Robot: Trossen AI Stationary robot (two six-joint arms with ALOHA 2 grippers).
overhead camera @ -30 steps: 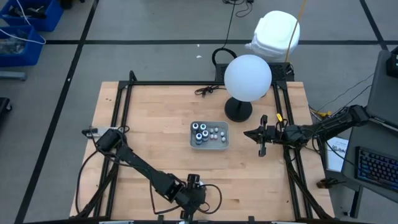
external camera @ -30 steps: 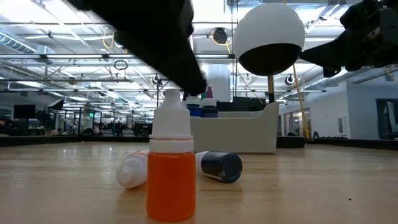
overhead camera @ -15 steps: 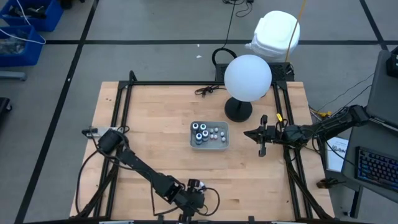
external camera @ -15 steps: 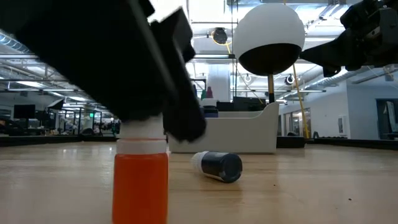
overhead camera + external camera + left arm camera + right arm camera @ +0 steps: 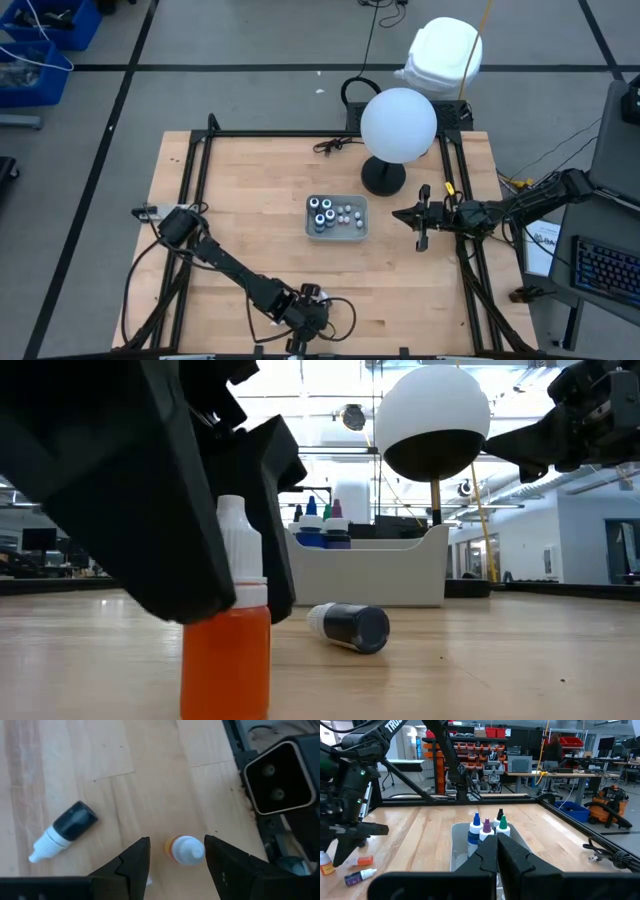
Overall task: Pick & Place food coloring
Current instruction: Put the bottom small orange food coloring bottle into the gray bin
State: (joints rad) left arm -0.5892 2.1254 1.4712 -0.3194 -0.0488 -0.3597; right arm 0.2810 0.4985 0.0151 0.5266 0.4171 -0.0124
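Left gripper (image 5: 174,851) lowered further around upright orange bottle (image 5: 185,850), fingers narrowed but apart, nothing gripped, right gripper (image 5: 497,851) kept closed, empty.

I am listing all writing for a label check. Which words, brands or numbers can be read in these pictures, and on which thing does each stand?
"TRO": white letters, cut off by the picture's edge, on the left arm in the right wrist view.
Orange bottle: no label readable.
Dark bottle lying down: no label readable.

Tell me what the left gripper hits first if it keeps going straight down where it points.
The upright orange dropper bottle: it stands between the left gripper's open fingers, slightly nudged. Below that, the table.
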